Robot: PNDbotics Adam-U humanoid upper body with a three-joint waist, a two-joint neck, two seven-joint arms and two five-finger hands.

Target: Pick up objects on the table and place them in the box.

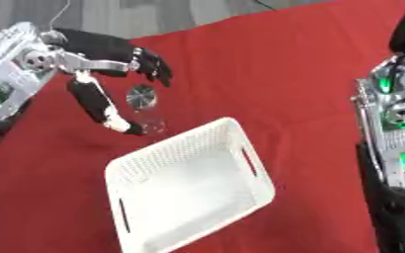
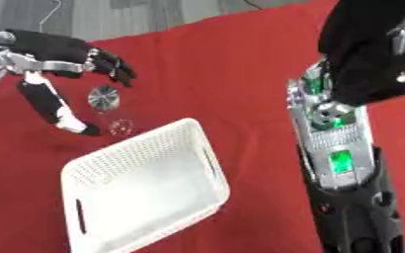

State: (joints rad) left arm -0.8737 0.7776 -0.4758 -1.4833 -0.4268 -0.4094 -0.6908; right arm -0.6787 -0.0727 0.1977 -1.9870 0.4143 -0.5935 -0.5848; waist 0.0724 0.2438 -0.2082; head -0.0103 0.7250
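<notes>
Red cloth point(image 1: 266, 64) covers the table; grey floor beyond. A clear round object point(image 1: 142, 95) sits between the spread left hand's point(image 1: 111, 59) fingers and thumb, untouched; white basket point(image 1: 188, 188) at five o'clock.

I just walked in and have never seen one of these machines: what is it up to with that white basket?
The robot's left hand is spread open above a small clear, glassy object with a round ribbed end that shows between thumb and fingers. I cannot tell whether the hand touches it. Just beside it sits a white perforated basket on the red cloth, and nothing shows inside it. The right arm is raised at the side, its hand in sight.
</notes>
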